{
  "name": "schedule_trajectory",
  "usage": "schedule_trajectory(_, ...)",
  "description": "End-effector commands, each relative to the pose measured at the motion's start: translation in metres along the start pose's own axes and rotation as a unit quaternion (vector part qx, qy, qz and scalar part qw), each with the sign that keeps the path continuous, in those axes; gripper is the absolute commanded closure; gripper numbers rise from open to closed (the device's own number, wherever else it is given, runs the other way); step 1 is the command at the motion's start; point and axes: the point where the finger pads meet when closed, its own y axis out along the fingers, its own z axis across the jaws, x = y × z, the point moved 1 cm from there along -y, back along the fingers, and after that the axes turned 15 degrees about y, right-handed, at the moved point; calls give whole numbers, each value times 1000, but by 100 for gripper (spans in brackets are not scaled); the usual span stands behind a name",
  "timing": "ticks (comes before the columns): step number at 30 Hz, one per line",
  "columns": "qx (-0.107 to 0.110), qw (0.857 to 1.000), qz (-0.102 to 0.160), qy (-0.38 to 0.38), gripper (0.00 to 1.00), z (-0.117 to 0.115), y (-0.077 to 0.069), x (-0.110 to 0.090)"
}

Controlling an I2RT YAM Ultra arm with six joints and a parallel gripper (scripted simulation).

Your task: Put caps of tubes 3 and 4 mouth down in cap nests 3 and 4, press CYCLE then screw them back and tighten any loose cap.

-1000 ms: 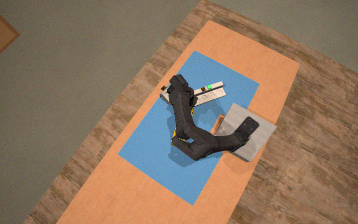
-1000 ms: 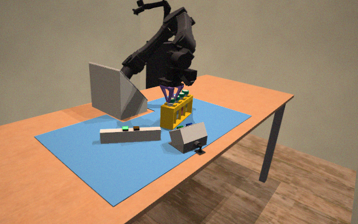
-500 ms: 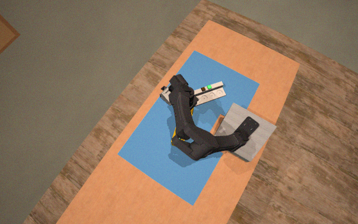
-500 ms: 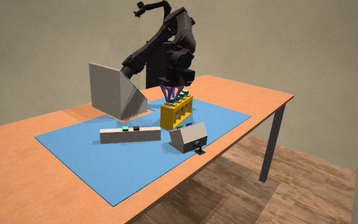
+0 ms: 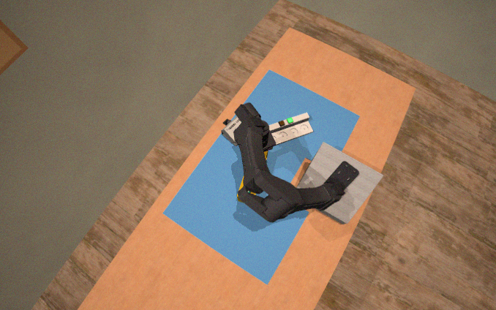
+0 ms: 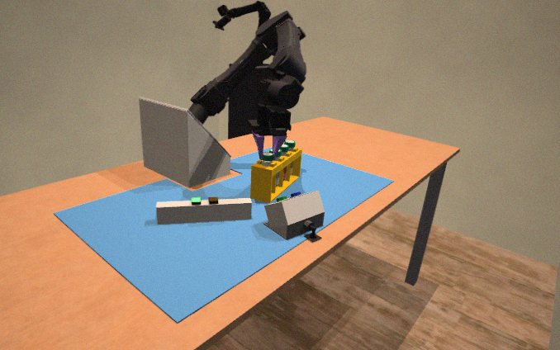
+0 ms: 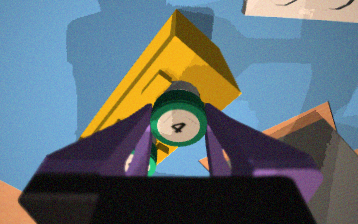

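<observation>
Green-rimmed cap (image 7: 178, 125) with a white dot marked 4 — clamped between the purple fingers of the tool (image 7: 178, 131), atop the end tube of the yellow decapping station (image 6: 274, 175). Green lamp (image 6: 196, 200) lit. Blue mat (image 6: 173, 264) open toward the near bench (image 6: 62, 301) edge — desk (image 6: 294, 214) close beside the station.

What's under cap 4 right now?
Cap 4, clamped in the gripper, sits over a grey tube top in the yellow station. The thread and how far it is screwed down are hidden by the cap.
</observation>
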Motion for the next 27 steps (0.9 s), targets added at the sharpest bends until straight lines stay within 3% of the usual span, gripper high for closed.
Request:
schedule_trajectory(1,5,996,-4,84,100,0,-3,2)
schedule_trajectory(11,5,994,-3,110,100,0,-3,2)
schedule_trajectory(12,5,994,-3,110,51,0,-3,2)
schedule_trajectory(22,5,994,-3,110,51,0,-3,2)
schedule_trajectory(27,5,1000,-4,30,51,0,-4,2)
